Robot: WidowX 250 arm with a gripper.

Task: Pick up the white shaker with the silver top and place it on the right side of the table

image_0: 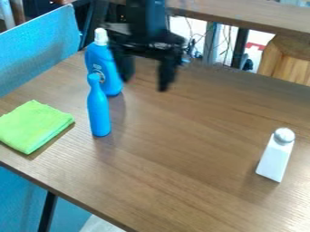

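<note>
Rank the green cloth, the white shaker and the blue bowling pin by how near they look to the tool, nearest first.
From the tool, as the camera view shows:
1. Blue bowling pin, just to its left.
2. Green cloth, far left.
3. White shaker, lower right.

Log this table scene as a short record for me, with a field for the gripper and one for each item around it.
gripper: black gripper, above the table's far part, fingers apart
held: nothing seen between the fingers
nearest item: blue bottle, white cap, upright, just left of the gripper in the picture
in front of bottle: slim blue pin-shaped object, upright
picture left: green cloth, folded, flat
picture right: white shaker, silvery top, standing
surface: brown wood-grain table
</note>
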